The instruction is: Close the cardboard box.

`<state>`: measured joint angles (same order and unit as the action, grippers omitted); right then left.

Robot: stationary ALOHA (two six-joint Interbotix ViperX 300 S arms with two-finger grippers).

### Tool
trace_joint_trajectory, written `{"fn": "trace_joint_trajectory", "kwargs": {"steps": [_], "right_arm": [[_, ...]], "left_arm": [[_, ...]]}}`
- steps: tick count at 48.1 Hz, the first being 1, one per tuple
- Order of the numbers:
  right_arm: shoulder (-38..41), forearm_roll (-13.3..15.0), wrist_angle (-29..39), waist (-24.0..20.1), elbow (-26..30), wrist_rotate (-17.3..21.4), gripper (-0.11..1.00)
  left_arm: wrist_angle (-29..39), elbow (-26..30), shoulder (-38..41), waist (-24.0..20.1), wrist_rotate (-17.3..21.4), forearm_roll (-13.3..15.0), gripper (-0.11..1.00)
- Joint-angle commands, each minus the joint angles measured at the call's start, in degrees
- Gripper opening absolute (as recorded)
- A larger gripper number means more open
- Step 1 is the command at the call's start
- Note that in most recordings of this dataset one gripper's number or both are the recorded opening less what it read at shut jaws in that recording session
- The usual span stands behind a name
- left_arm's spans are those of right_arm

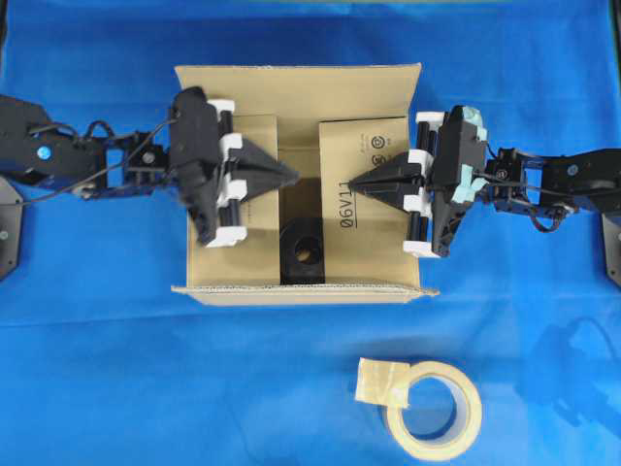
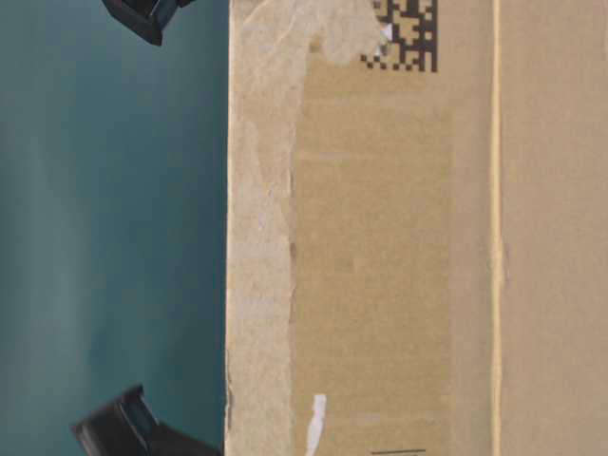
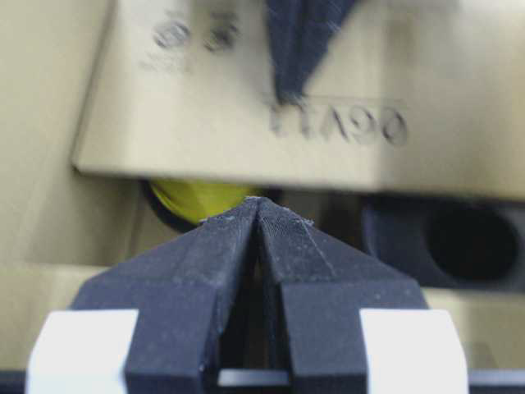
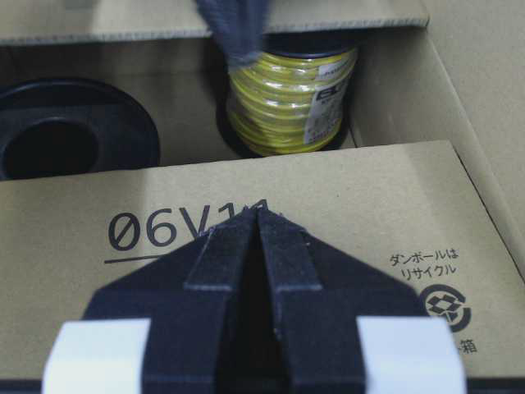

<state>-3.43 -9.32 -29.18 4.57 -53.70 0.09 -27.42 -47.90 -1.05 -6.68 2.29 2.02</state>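
With both jaws pressed together, I use the left gripper (image 1: 291, 176) and right gripper (image 1: 351, 184) to push the large brown cardboard box's (image 1: 297, 85) centre-counter short flaps down evenly, without slipping off.

A blue cloth (image 1: 116, 369) covers the surface from edge to edge in the overhead view, with soft creases near the front and right edges. The cardboard box (image 1: 296, 85) sits on it at the middle, slightly toward the rear edge, its long sides parallel to the front edge. A beige tape roll (image 1: 434, 410) lies flat on the cloth near the front edge, right of centre and well apart from the box, with a loose folded end of tape at its left side.
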Motion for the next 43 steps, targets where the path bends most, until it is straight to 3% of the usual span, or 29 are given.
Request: {"fn": "trace_joint_trajectory", "kwargs": {"steps": [1, 19, 43], "right_arm": [[-0.53, -0.18, -0.35, 0.44, 0.97, -0.09, 0.0], [-0.44, -0.18, -0.26, 0.35, 0.97, -0.09, 0.0], [-0.53, -0.18, -0.35, 0.35, 0.88, -0.09, 0.0]], "left_arm": [[-0.53, 3.6, 0.62, -1.58, 0.26, 0.09, 0.0], [0.18, 12.57, 6.06, -4.92, 5.27, 0.0, 0.0], [0.44, 12.66, 10.55, -6.86, 5.19, 0.09, 0.0]]}}
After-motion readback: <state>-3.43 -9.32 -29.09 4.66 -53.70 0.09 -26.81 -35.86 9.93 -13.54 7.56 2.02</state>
